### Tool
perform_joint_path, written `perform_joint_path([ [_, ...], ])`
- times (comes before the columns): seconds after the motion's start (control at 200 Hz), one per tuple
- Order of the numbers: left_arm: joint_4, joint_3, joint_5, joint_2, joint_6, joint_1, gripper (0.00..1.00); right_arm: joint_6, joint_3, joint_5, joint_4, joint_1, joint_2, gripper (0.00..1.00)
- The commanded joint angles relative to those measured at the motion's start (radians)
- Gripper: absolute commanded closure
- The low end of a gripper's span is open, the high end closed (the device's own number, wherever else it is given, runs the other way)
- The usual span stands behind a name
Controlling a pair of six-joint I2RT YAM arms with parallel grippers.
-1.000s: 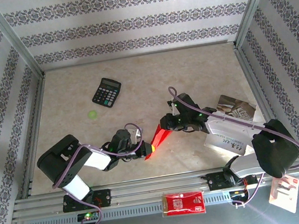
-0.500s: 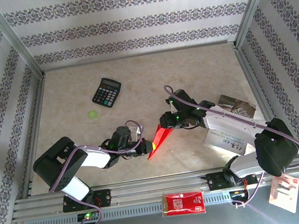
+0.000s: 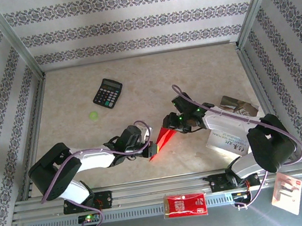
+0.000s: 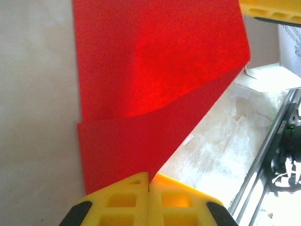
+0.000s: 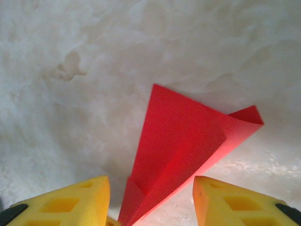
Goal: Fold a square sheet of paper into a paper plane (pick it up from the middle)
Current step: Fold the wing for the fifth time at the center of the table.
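We note the right fingers (image 5: pixel 61 200) have spread apart around the paper plane (image 3: pixel 163 140). The left fingers (image 4: pixel 122 200) stay clamped on 1 end. Folding appears nearly finished.

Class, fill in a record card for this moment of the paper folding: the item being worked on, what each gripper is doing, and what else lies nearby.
Item: paper plane, red, folded to a long point, lying between the two grippers
Left gripper: shut on the plane's edge
Right gripper: open, straddling the plane with a gap on each side
Other items: calculator at far left; green dot just in front of it; printed booklet at right
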Motion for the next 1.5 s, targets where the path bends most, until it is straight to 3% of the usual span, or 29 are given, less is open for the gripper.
perform_joint_path([
  [0.0,-0.113,0.030,-0.055,-0.007,0.092,-0.019,0.98,0.031,-0.024,-0.017,0.039,-0.009,0.021,0.50],
  [0.11,-0.131,0.044,-0.064,-0.002,0.108,-0.026,0.98,0.036,-0.027,-0.023,0.052,-0.014,0.036,0.54],
  [0.435,-0.197,0.084,-0.106,-0.001,0.196,-0.047,0.91,0.032,-0.029,-0.044,0.075,-0.048,0.082,0.85],
  [0.684,-0.253,0.111,-0.162,0.000,0.308,-0.061,0.83,0.037,-0.024,-0.069,0.077,-0.057,0.088,0.97],
  [1.134,-0.322,0.159,-0.344,0.011,0.481,-0.118,0.63,0.043,-0.013,-0.120,0.069,-0.063,0.081,1.00],
  [1.319,-0.338,0.180,-0.369,0.029,0.494,-0.124,0.65,0.039,-0.013,-0.124,0.067,-0.065,0.081,1.00],
  [1.494,-0.333,0.176,-0.352,0.025,0.482,-0.124,0.72,0.037,-0.015,-0.120,0.065,-0.065,0.083,1.00],
])
